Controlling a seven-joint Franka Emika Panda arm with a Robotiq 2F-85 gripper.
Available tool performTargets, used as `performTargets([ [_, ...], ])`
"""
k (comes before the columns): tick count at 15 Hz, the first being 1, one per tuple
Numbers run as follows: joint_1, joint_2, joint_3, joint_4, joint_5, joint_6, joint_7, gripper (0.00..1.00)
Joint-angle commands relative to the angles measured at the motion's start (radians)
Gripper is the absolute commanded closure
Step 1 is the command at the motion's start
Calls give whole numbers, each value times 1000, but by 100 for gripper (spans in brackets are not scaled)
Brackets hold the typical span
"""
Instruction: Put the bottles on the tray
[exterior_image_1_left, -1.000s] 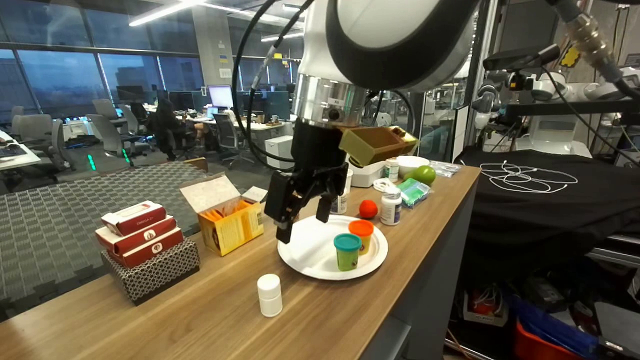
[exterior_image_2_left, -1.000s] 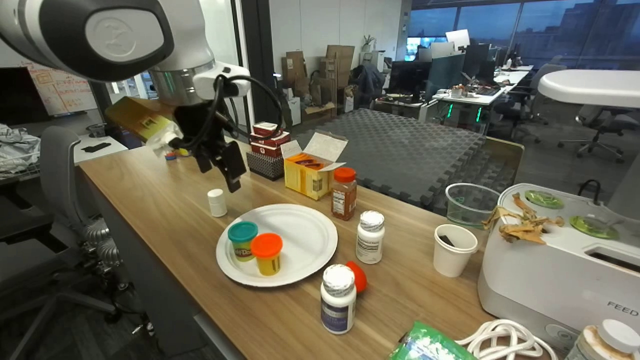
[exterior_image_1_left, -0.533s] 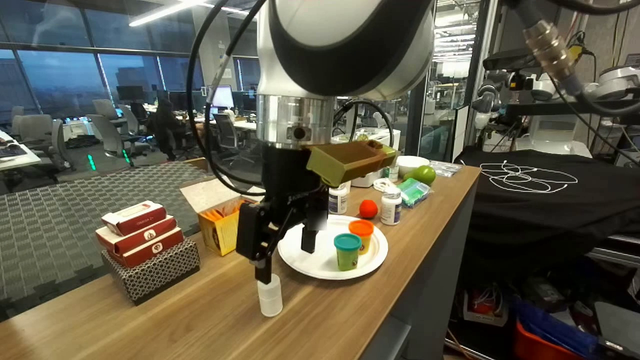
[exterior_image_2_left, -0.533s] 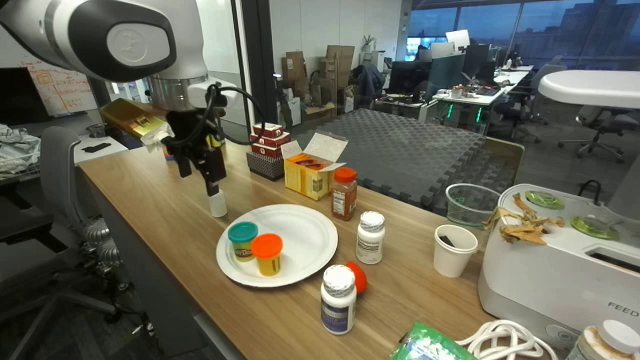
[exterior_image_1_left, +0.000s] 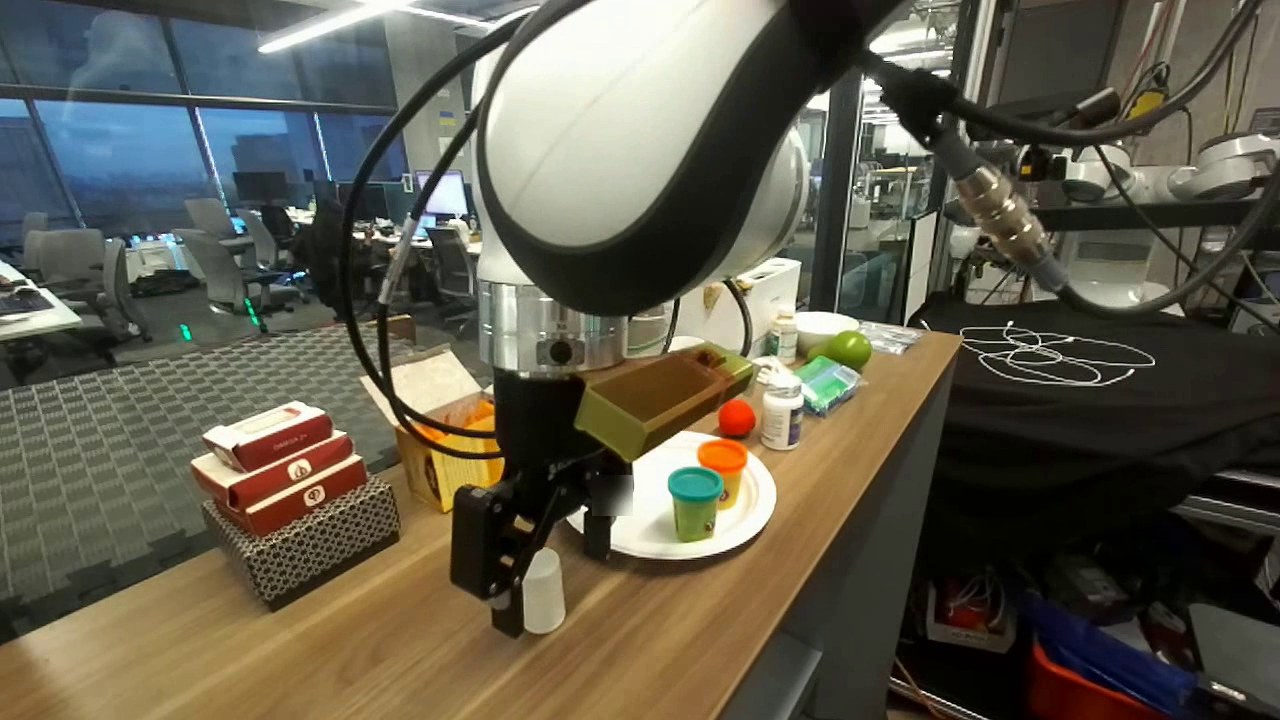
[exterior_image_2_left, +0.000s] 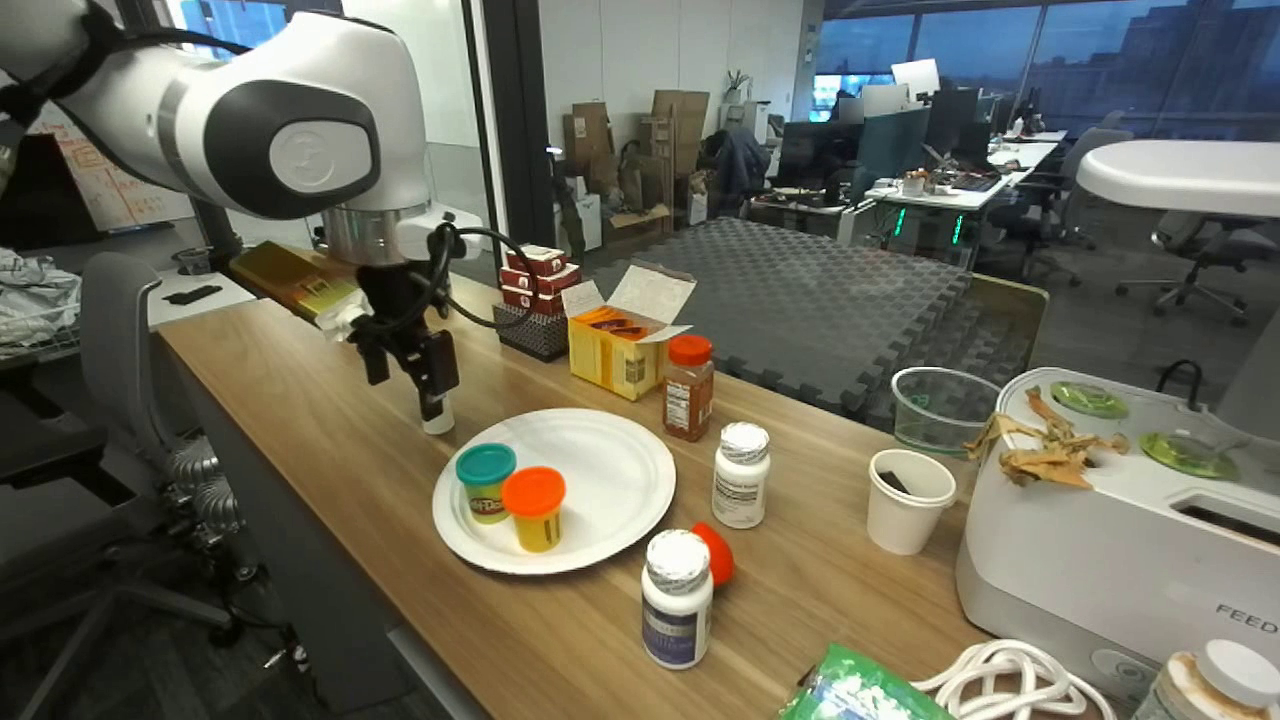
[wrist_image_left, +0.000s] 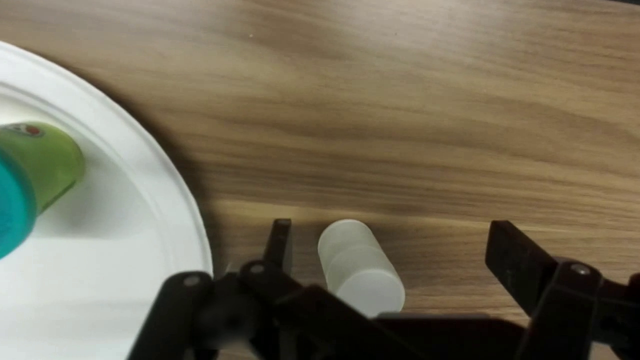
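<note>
A small plain white bottle (exterior_image_1_left: 546, 597) stands upright on the table beside the round white plate (exterior_image_2_left: 610, 470). My gripper (wrist_image_left: 390, 225) is open and low, with its fingers on either side of this white bottle (wrist_image_left: 350, 255), which is nearer the plate-side finger. Fingers partly cover the bottle (exterior_image_2_left: 440, 424) in both exterior views. A green jar with teal lid (exterior_image_2_left: 487, 488) and an orange-lidded jar (exterior_image_2_left: 536, 515) stand on the plate. A reddish-brown bottle with orange-red cap (exterior_image_2_left: 688, 395) and two white labelled bottles (exterior_image_2_left: 740, 478) (exterior_image_2_left: 677, 605) stand on the table beyond the plate.
An open yellow box (exterior_image_2_left: 615, 355) and red-and-white cartons on a dark patterned box (exterior_image_1_left: 305, 540) stand along the far side. A red ball (exterior_image_1_left: 737, 418), paper cup (exterior_image_2_left: 905, 510), green packet (exterior_image_2_left: 860, 690) and white feeder machine (exterior_image_2_left: 1100, 560) are farther along the table.
My open gripper has come down from above the table and moved to the small white bottle, so its fingers now flank it. The bottles and plate have not moved.
</note>
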Motion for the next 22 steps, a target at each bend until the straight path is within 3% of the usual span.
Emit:
performTargets([
  [1, 27, 34, -26, 67, -44, -13, 37, 0],
  [3, 31, 41, -30, 79, -59, -10, 41, 25],
  [11, 45, 41, -40, 91, -111, -1, 54, 87],
  [13, 45, 29, -45, 82, -118, -2, 60, 84],
  [17, 52, -34, -94, 43, -182, -2, 119, 87],
  [22, 21, -122, -119, -18, -182, 3, 160, 87],
])
